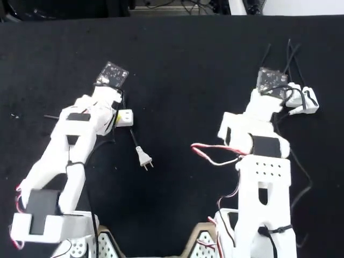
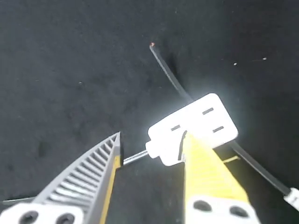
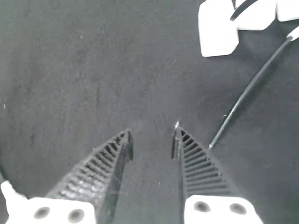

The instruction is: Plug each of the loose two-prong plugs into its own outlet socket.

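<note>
White outlet (image 2: 196, 123), touching left pincer (image 2: 150, 140), part open

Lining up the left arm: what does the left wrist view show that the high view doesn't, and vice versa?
Left wrist view adds the slots on the white socket block, and the left gripper open, its yellow finger at the block's edge. High view adds the two-prong plug lying on the black table, apart from the block. Both share the socket block itself.
</note>
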### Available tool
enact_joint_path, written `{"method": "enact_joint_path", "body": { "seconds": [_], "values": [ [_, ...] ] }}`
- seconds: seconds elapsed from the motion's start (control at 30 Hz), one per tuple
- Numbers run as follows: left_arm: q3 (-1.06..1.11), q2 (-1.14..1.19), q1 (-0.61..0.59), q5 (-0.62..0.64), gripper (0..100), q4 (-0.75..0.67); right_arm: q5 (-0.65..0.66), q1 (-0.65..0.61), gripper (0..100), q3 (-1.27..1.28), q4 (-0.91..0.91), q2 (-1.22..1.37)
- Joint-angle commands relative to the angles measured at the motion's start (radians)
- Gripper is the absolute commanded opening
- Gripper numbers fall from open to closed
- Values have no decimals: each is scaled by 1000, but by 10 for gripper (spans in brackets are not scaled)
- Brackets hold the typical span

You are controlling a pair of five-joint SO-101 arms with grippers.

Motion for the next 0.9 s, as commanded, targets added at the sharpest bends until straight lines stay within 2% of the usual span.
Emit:
{"method": "enact_joint_path", "body": {
  "seconds": [0.0,0.17,0.3,0.37,0.47,0.53,0.6,0.73,0.87],
  "values": [
    [-68,52,-70,34,213,-37,0,-49,148,-1,-21,-36],
    [-125,-29,-168,92,215,80,3,-199,148,-15,-20,-36],
    [-99,-144,-223,89,215,141,115,-477,148,-12,-23,-28],
    [-65,-176,-262,87,215,143,124,-620,148,-5,-25,-25],
    [28,-163,-321,87,213,63,124,-764,150,15,-110,12],
    [87,-130,-357,98,213,-21,110,-807,149,25,-187,68],
    [127,-110,-383,160,213,-52,74,-845,149,21,-238,143],
    [133,-86,-400,321,213,2,55,-891,152,-21,-292,317],
    [133,-94,-400,405,213,21,55,-902,152,-96,-288,469]
  ]
}}
